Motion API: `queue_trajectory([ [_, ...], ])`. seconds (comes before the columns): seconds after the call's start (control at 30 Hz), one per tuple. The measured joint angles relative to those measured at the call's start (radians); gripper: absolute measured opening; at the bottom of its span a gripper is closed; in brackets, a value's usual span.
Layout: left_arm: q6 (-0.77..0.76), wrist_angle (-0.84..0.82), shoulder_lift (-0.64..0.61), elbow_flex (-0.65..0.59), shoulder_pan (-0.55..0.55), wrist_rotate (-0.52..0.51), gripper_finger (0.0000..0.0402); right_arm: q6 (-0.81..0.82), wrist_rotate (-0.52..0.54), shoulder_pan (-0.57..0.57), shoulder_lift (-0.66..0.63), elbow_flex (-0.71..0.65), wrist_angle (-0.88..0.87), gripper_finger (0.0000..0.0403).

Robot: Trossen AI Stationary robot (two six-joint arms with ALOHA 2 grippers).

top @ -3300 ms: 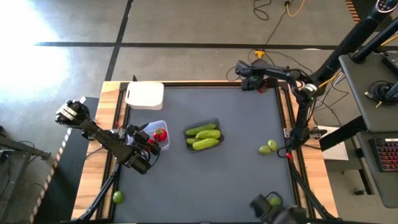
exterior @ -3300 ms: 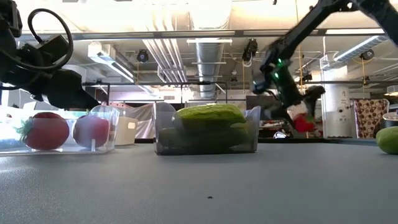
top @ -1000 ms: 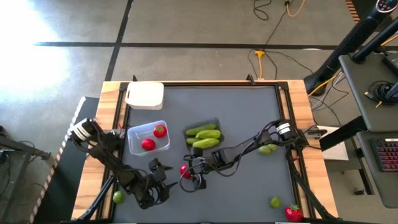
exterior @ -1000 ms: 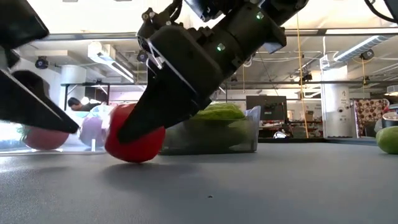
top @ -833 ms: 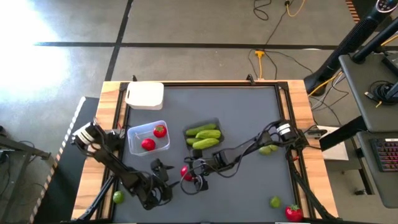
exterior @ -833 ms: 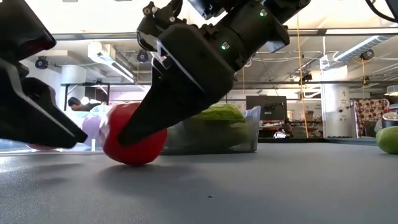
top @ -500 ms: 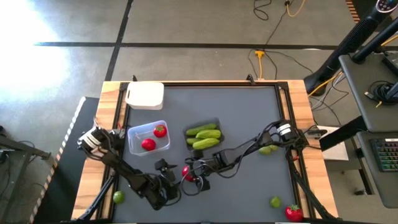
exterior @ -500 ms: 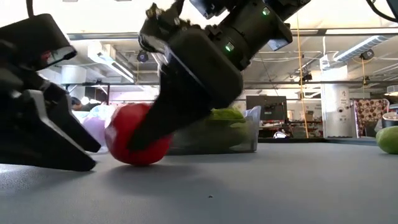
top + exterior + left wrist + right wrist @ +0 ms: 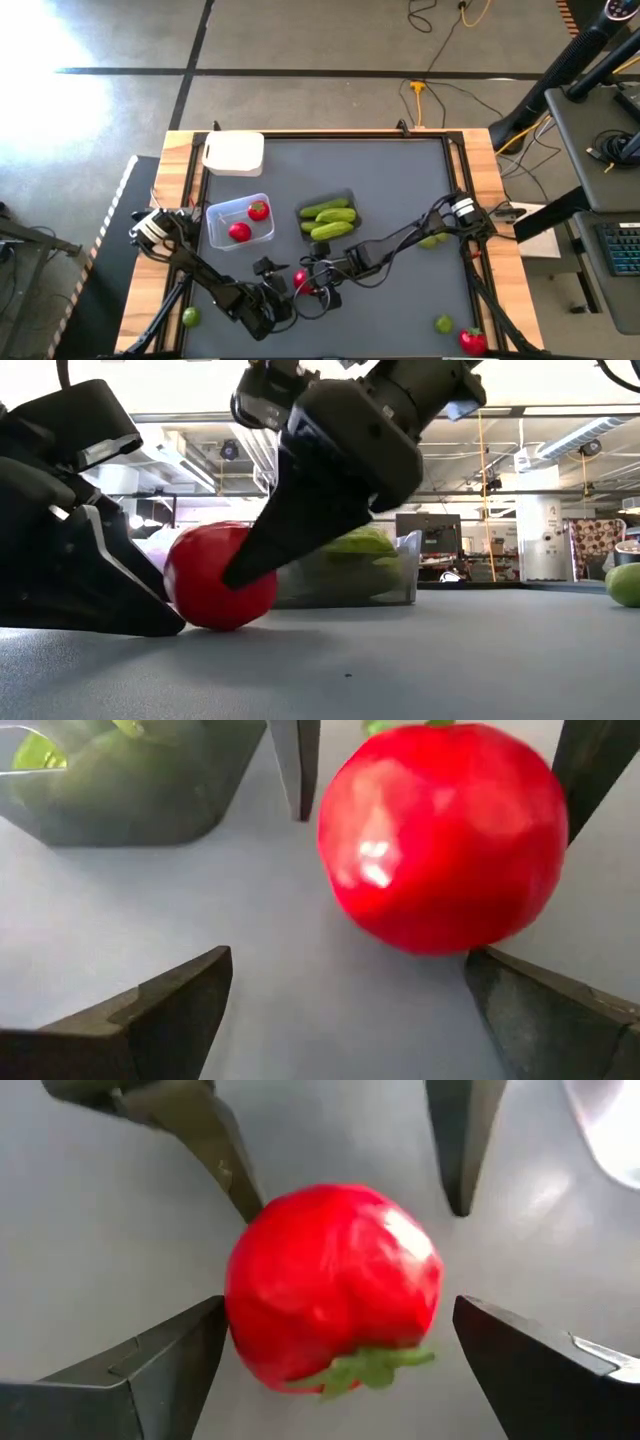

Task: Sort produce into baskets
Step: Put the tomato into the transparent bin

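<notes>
- Handover step: red fruit (image 9: 303, 280) lies on worktop (image 9: 400, 200) near front edge, middle.
- Right tool (image 9: 330, 1350) wide open around it, gripping nothing.
- Left tool (image 9: 345, 995) open, fruit just beyond fingertips.
- Next, likely: left closes, carries to clear basket (image 9: 215, 215).

**Non-task surroundings: work surface, floor, adjacent station**

A dark grey table top (image 9: 400, 200) is sitting inside a light wooden frame (image 9: 480, 165). A yellow cable (image 9: 428, 62) is trailing across the grey concrete floor (image 9: 300, 40). A keyboard (image 9: 622, 252) is lying on a side desk. Ceiling ducting (image 9: 340, 445) is running overhead beyond the table.
</notes>
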Motion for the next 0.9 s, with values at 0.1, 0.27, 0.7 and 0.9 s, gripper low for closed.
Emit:
queue_trajectory([
  [0.1, -0.014, 0.005, 0.001, -0.001, -0.004, -0.011, 0.0384, 0.016, 0.007, 0.002, -0.009, 0.000, -0.043, 0.0379],
  [0.27, -0.003, 0.005, 0.004, -0.006, -0.026, -0.047, 0.0383, 0.051, 0.008, 0.014, -0.038, 0.000, -0.098, 0.0380],
  [0.7, -0.027, -0.090, -0.133, -0.064, -0.100, -0.031, 0.0382, 0.191, 0.037, 0.060, -0.225, -0.001, -0.287, 0.0380],
  [0.9, 0.042, 0.114, -0.163, -0.128, -0.101, -0.052, 0.0382, 0.203, 0.061, 0.085, -0.259, -0.001, -0.287, 0.0380],
])
